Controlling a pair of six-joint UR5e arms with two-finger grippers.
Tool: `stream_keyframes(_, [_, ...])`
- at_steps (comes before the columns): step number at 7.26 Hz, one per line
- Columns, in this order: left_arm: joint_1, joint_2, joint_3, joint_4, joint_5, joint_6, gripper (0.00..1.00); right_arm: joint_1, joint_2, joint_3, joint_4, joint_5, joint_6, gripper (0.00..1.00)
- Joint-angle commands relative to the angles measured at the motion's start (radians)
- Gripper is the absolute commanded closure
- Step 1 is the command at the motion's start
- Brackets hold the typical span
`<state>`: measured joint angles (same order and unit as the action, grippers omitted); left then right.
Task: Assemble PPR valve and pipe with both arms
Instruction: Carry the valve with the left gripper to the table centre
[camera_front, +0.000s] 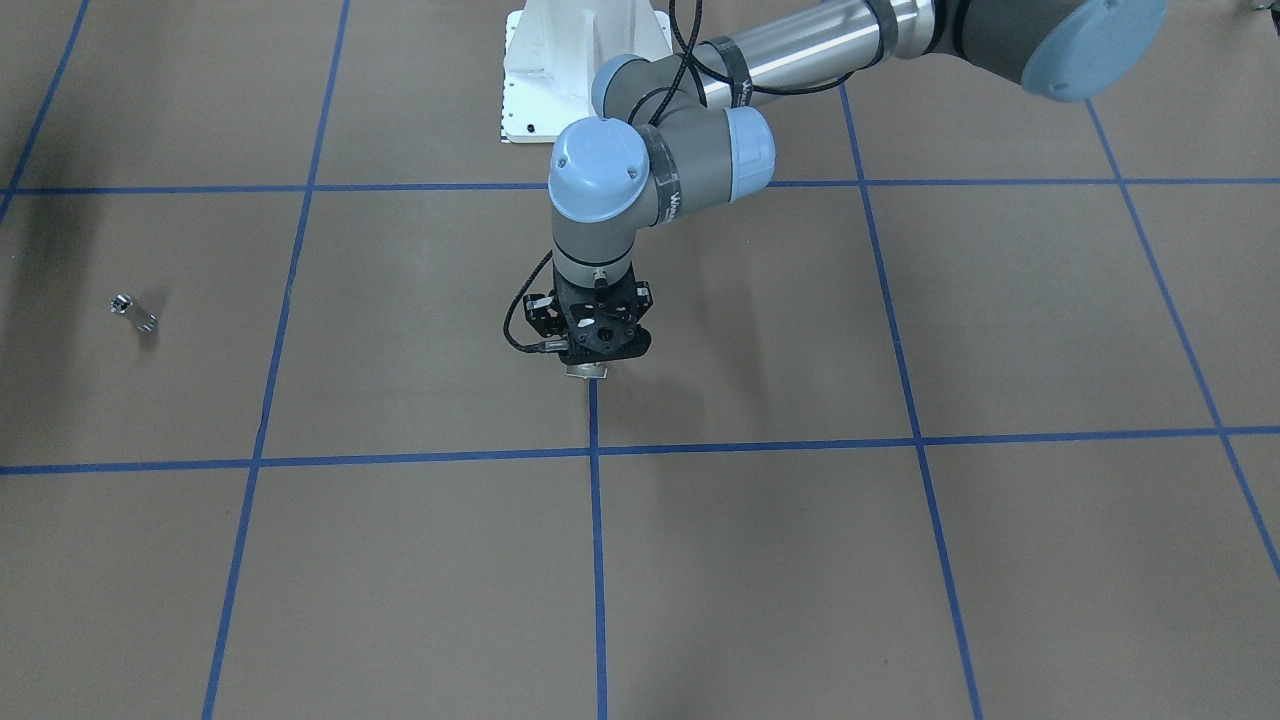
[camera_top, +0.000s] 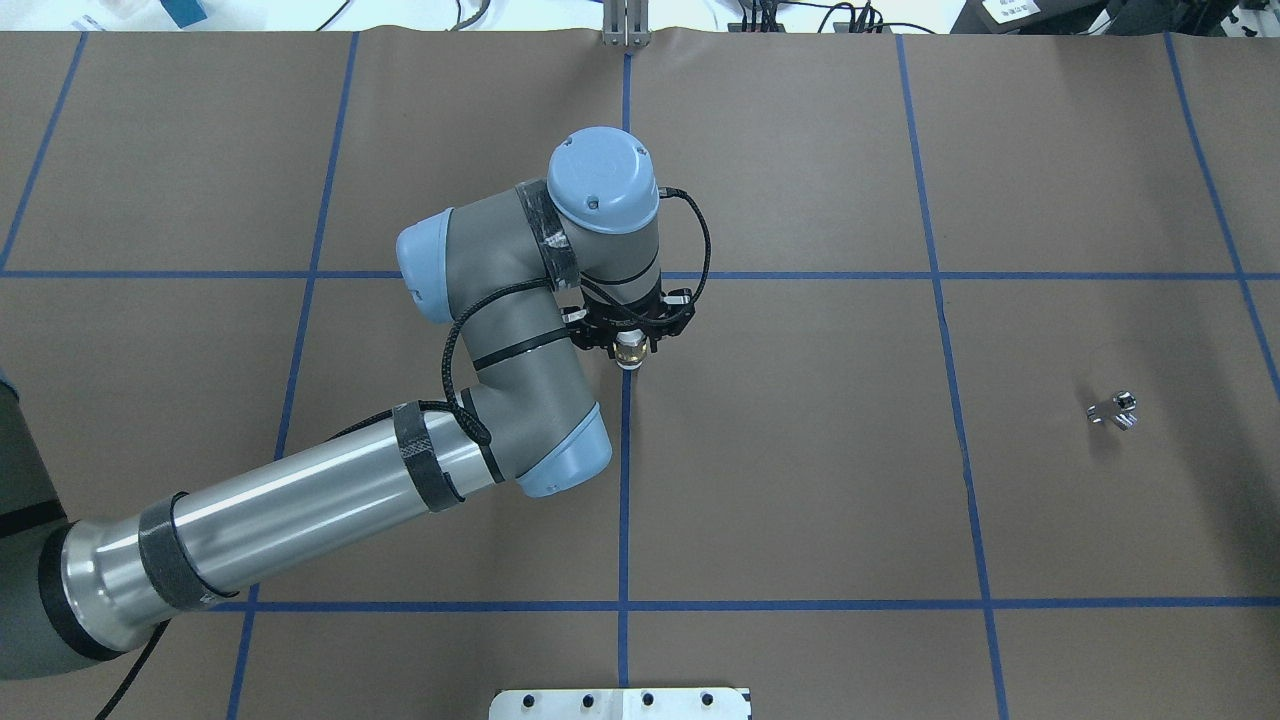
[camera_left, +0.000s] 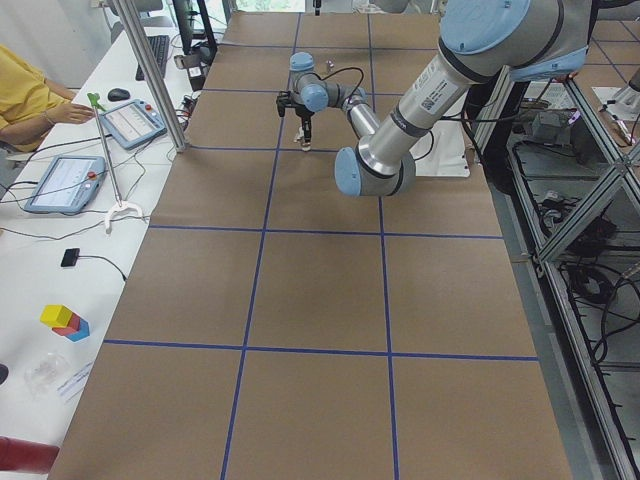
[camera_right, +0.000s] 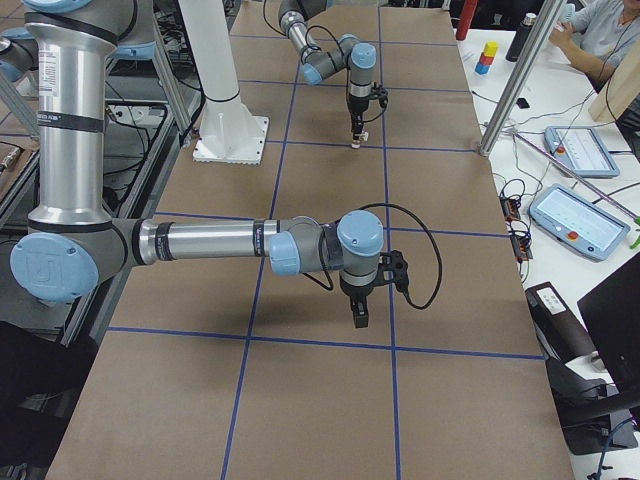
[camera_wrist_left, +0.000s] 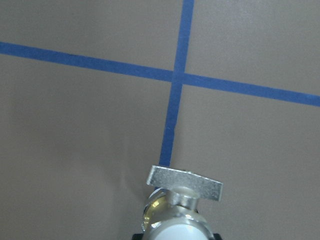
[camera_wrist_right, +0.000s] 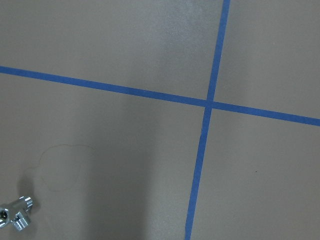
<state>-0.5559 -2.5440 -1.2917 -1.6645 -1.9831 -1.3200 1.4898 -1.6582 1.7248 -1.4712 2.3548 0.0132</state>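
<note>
Left gripper (camera_top: 630, 340) jaws clamped on the PPR valve (camera_wrist_left: 183, 197). In the wrist view the white end is nearest the camera, with the flat tab beyond it. The valve is straight out in front of the white pedestal (camera_front: 560, 70), over the centre tape line (camera_front: 594, 420); can't tell if it touches the table. Pipe (camera_top: 1113, 411) lies loose, well off to the pedestal's right (robot's right). Right gripper (camera_right: 358, 312) hangs above the table on that same side; can't tell its jaw state.
</note>
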Motion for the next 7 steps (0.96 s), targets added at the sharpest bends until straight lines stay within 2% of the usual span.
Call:
stream_keyframes(1, [0.001, 0.002, 0.0, 0.0, 0.001, 0.007, 0.22, 0.001, 0.0, 0.001, 0.0, 0.0, 0.004, 0.0])
stream_keyframes(2, [0.001, 0.002, 0.0, 0.0, 0.001, 0.007, 0.07, 0.001, 0.0, 0.001, 0.0, 0.0, 0.004, 0.0])
stream_keyframes(3, [0.001, 0.002, 0.0, 0.002, 0.001, 0.007, 0.01, 0.0, 0.0, 0.001, 0.0, 0.0, 0.004, 0.0])
stream_keyframes(5, [-0.006, 0.002, -0.05, 0.017, -0.002, 0.007, 0.01, 0.001, 0.003, 0.001, 0.0, -0.002, 0.004, 0.0])
stream_keyframes(6, [-0.031, 0.01, -0.123, 0.073, -0.005, 0.011, 0.01, 0.001, 0.003, 0.002, 0.0, 0.0, 0.004, 0.0])
stream_keyframes(7, [-0.051, 0.048, -0.25, 0.162, -0.005, 0.074, 0.01, 0.001, 0.003, 0.01, 0.0, 0.003, 0.005, 0.0])
